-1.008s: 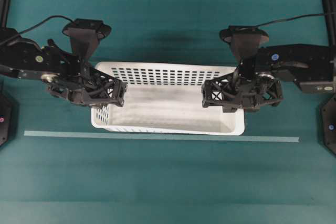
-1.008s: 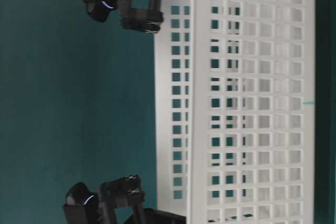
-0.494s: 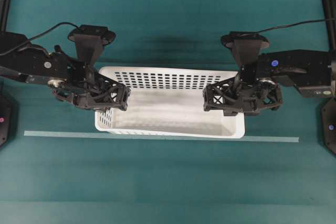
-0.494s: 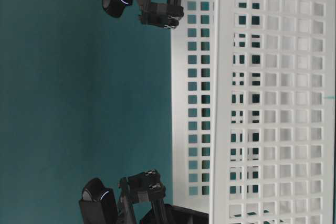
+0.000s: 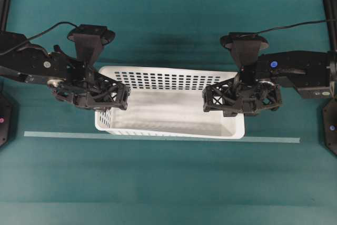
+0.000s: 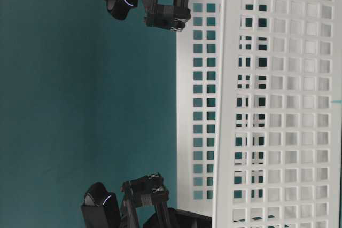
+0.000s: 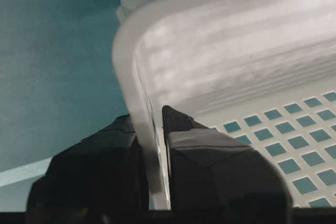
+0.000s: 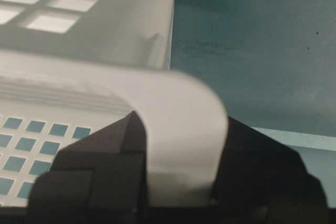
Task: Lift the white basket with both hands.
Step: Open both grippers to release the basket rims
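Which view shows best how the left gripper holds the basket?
The left wrist view: the left gripper has one finger on each side of the basket wall, pinching it. The overhead view shows only the gripper's frame above the rim. The table-level view shows it partly, at the frame edge. The right wrist view does not show it.
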